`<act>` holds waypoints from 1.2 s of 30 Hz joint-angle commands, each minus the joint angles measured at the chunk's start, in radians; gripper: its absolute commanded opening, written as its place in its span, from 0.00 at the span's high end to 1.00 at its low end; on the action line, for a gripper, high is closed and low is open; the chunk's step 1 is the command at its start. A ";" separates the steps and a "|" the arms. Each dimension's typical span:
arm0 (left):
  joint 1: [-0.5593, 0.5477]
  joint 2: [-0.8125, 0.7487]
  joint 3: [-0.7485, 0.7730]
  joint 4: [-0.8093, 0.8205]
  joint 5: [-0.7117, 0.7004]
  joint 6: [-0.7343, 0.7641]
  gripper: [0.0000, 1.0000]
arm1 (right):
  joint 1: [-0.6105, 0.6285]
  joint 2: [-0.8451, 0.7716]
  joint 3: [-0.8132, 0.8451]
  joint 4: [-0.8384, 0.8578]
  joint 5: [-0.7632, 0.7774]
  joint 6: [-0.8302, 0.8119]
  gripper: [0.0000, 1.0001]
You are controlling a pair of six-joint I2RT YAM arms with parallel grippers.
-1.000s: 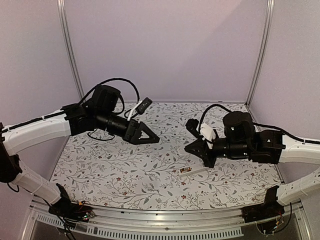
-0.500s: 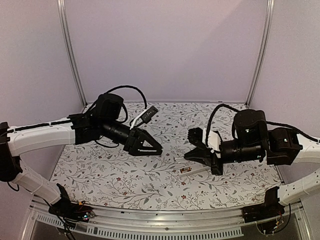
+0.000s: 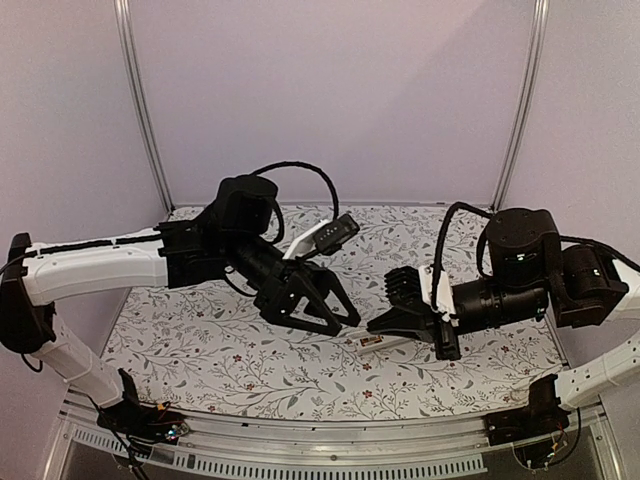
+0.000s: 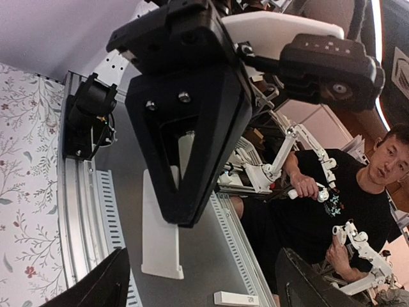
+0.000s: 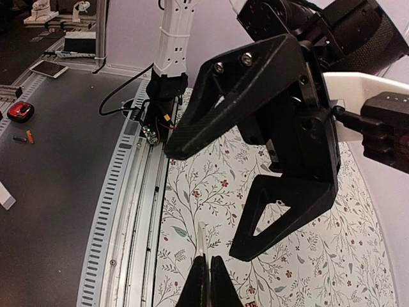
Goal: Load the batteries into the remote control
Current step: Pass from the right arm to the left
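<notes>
The white remote control (image 3: pixel 387 342) lies on the flowered mat at front centre, with a coppery-red spot at its left end; I cannot tell if that is the batteries. My right gripper (image 3: pixel 375 327) hovers high above the mat, shut on a thin white cover-like plate (image 5: pixel 201 240), seen edge-on in the right wrist view and flat in the left wrist view (image 4: pixel 160 243). My left gripper (image 3: pixel 328 318) is open wide and empty, just left of the right gripper and facing it. Its fingers (image 5: pixel 255 83) fill the right wrist view.
The mat's front edge meets an aluminium rail (image 5: pixel 137 192). Beyond it is a grey bench with two small battery-like cylinders (image 5: pixel 25 137), a red object (image 5: pixel 19 110) and a small white bar (image 4: pixel 236 299). A person (image 4: pixel 332 198) sits past the rail.
My left arm has swung right and forward, its open gripper now high above the mat. My right gripper has risen and moved forward, high above the mat.
</notes>
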 commanded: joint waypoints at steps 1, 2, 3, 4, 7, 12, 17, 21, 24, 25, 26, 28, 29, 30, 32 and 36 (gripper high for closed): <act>-0.021 0.057 0.030 0.035 0.049 -0.070 0.21 | 0.030 0.007 0.039 -0.033 0.030 -0.045 1.00; -0.021 0.066 0.036 0.027 0.050 -0.071 0.22 | 0.035 0.009 0.043 -0.033 0.034 -0.051 1.00; -0.020 0.076 0.043 0.018 0.051 -0.072 0.22 | 0.040 0.010 0.047 -0.034 0.038 -0.055 1.00; -0.022 0.085 0.049 0.011 0.055 -0.073 0.23 | 0.046 0.011 0.051 -0.036 0.043 -0.061 1.00; -0.027 0.103 0.057 0.003 0.073 -0.079 0.29 | 0.058 0.014 0.061 -0.051 0.065 -0.086 1.00; -0.047 0.112 0.072 -0.012 0.103 -0.070 0.41 | 0.080 0.026 0.063 -0.079 0.097 -0.128 1.00; -0.065 0.137 0.094 -0.042 0.139 -0.062 0.55 | 0.100 0.035 0.065 -0.084 0.159 -0.163 1.00; -0.068 0.151 0.111 -0.080 0.145 -0.042 0.53 | 0.103 0.030 0.066 -0.081 0.168 -0.171 1.00; -0.068 0.155 0.117 -0.098 0.141 -0.029 0.53 | 0.104 0.023 0.066 -0.083 0.171 -0.176 1.00; -0.068 0.157 0.118 -0.101 0.141 -0.027 0.54 | 0.104 0.020 0.065 -0.082 0.173 -0.177 1.00; -0.069 0.158 0.118 -0.104 0.143 -0.025 0.56 | 0.103 0.019 0.065 -0.083 0.176 -0.181 1.00; -0.069 0.158 0.118 -0.116 0.144 -0.015 0.57 | 0.104 0.019 0.064 -0.087 0.182 -0.186 1.00; -0.069 0.159 0.118 -0.124 0.144 -0.011 0.57 | 0.104 0.020 0.063 -0.087 0.184 -0.187 1.00; -0.069 0.161 0.119 -0.130 0.141 -0.008 0.57 | 0.104 0.020 0.063 -0.088 0.185 -0.189 1.00; -0.069 0.163 0.120 -0.139 0.140 0.002 0.57 | 0.104 0.020 0.063 -0.086 0.183 -0.191 1.00; -0.072 0.170 0.122 -0.150 0.143 0.008 0.58 | 0.106 0.020 0.064 -0.082 0.185 -0.196 1.00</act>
